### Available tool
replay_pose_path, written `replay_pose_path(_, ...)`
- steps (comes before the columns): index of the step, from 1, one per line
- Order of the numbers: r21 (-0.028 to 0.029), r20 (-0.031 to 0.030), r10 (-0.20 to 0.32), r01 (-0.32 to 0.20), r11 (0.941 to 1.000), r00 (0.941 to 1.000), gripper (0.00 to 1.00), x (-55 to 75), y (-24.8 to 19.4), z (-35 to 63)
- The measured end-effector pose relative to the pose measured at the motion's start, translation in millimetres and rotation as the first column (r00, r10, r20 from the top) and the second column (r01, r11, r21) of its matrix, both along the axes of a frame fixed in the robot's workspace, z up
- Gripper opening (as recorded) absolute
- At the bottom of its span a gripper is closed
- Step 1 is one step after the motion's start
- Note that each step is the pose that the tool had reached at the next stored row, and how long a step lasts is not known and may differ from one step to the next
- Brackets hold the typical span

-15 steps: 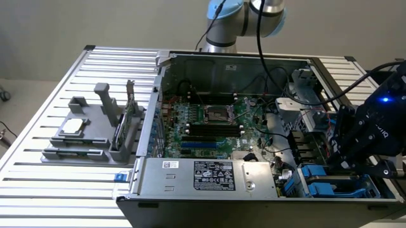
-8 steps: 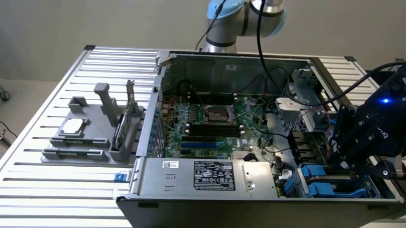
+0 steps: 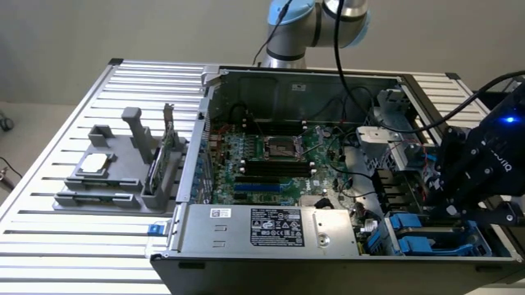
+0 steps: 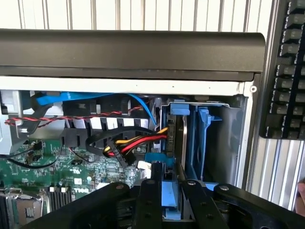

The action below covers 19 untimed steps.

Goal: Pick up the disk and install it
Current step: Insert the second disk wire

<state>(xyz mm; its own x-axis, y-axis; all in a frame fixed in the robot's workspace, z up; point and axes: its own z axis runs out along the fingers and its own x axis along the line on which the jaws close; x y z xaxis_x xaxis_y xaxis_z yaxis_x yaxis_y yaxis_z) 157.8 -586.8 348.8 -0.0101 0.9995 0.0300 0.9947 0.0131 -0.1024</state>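
In the exterior view, nearest the camera is the power supply (image 3: 279,226), a grey box with a label, in the front of the open computer case (image 3: 193,172). Behind it lies the green motherboard (image 3: 271,166). On the exterior view's left a grey fixture (image 3: 110,178) stands on the slatted table (image 3: 49,246). At the exterior view's right the black gripper (image 3: 459,203) hangs over the blue drive bay (image 3: 426,236). In the wrist view, the gripper (image 4: 172,200) straddles the disk (image 4: 170,198), whose blue carrier stands upright in the bay; whether the fingers clamp it or have let go I cannot tell. Red, yellow and black cables (image 4: 136,143) run beside it, and a keyboard (image 4: 288,71) lies outside the case.
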Motion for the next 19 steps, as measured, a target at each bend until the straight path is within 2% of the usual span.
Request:
replay_pose_path(3,0.0001,-0.0008,0.000,0.000,1.0000,1.0000,0.25,-3.4,0.1,4.3)
replay_pose_path(13,-0.0001,-0.0044,0.000,0.000,1.0000,1.0000,0.25,-18.3,0.9,9.0)
replay_pose_path(19,0.0001,-0.0045,0.001,-0.001,1.0000,1.0000,0.25,-18.9,1.0,9.0)
